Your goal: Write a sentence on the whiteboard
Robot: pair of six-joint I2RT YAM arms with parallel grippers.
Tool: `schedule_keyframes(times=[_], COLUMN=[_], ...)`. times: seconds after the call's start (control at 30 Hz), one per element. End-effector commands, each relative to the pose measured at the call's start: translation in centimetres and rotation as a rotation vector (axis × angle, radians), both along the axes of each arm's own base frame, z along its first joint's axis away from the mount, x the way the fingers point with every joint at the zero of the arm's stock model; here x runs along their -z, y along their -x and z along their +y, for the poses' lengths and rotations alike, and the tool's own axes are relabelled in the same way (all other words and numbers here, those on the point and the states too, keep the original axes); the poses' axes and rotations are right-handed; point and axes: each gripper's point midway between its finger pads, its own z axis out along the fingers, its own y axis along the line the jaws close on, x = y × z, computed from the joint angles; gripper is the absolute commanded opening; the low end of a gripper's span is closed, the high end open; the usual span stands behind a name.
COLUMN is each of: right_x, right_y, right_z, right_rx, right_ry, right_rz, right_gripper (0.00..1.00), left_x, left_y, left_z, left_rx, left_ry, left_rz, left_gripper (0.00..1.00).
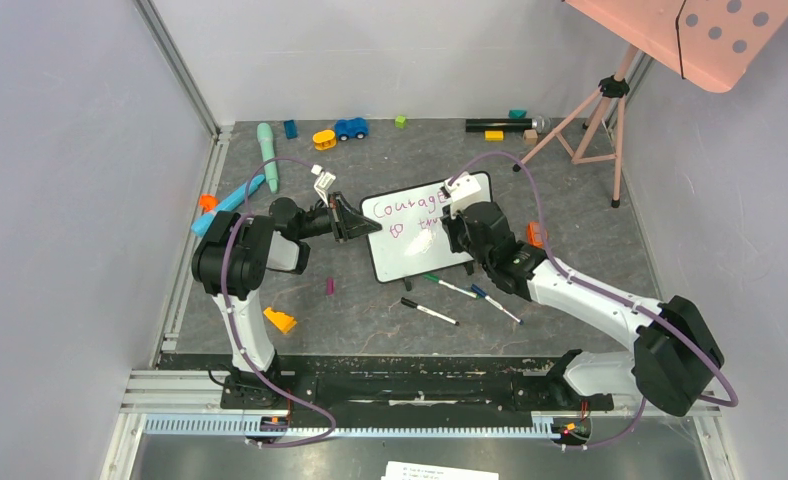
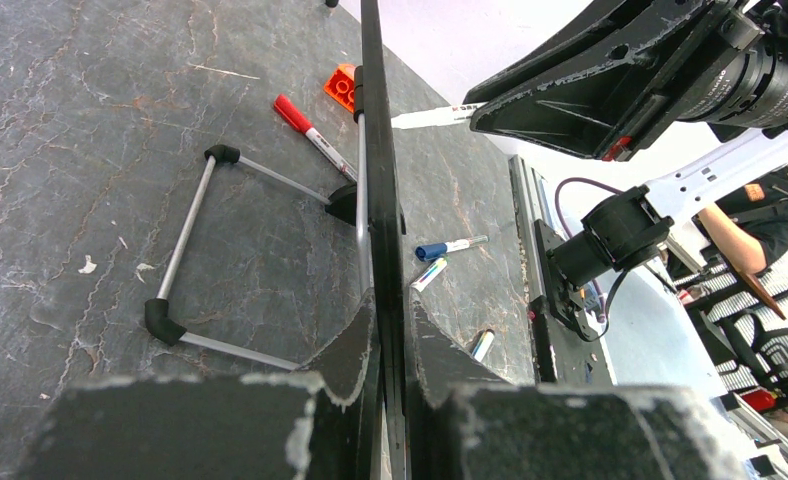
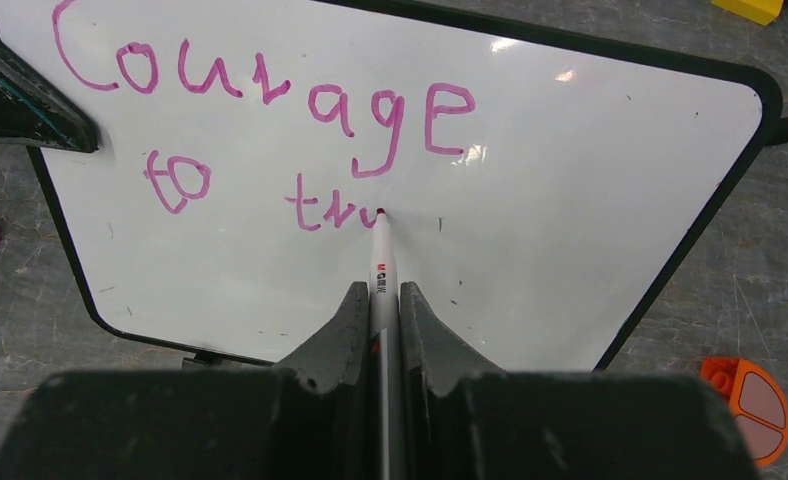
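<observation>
The whiteboard (image 1: 410, 255) stands tilted in the middle of the table, and the left wrist view shows its black frame edge-on (image 2: 375, 150). My left gripper (image 1: 355, 222) (image 2: 390, 310) is shut on its left edge. The sentence (image 3: 260, 95) is in pink-purple marker: "Courage" on the top line and "to tr", then a half-made letter, below (image 1: 415, 207). My right gripper (image 3: 383, 295) (image 1: 452, 228) is shut on a white marker (image 3: 382, 260). The marker's tip touches the board at the end of the second line.
Three loose markers (image 1: 430, 311) (image 1: 495, 303) (image 1: 450, 287) lie in front of the board. An orange brick (image 1: 280, 320) and a pink cap (image 1: 330, 286) lie front left. Toys including a blue car (image 1: 350, 128) line the back. A pink tripod (image 1: 590, 110) stands back right.
</observation>
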Motion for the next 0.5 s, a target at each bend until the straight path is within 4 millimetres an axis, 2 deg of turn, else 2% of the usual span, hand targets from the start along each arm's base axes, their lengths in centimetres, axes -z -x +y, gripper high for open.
schedule_keyframes(times=[0.0,0.2,0.47], right_x=[1.1,2.6,3.1], right_y=[0.1,1.1,1.5], right_z=[-1.0,-1.4,-0.9], right_rx=[0.021,0.012,-0.011], right_ry=[0.011,0.014,-0.017], right_rz=[0.010,0.038,0.050], right_gripper=[0.00,0.00,0.00], left_x=[-1.3,-1.3,-1.3], left_y=[0.8,0.8,0.8], left_z=[-0.5,-0.5,-0.5], left_rx=[0.064,0.064,0.064], left_ry=[0.001,0.001,0.001], left_rz=[-0.136,-0.134,-0.137], left_gripper=[0.02,0.02,0.02])
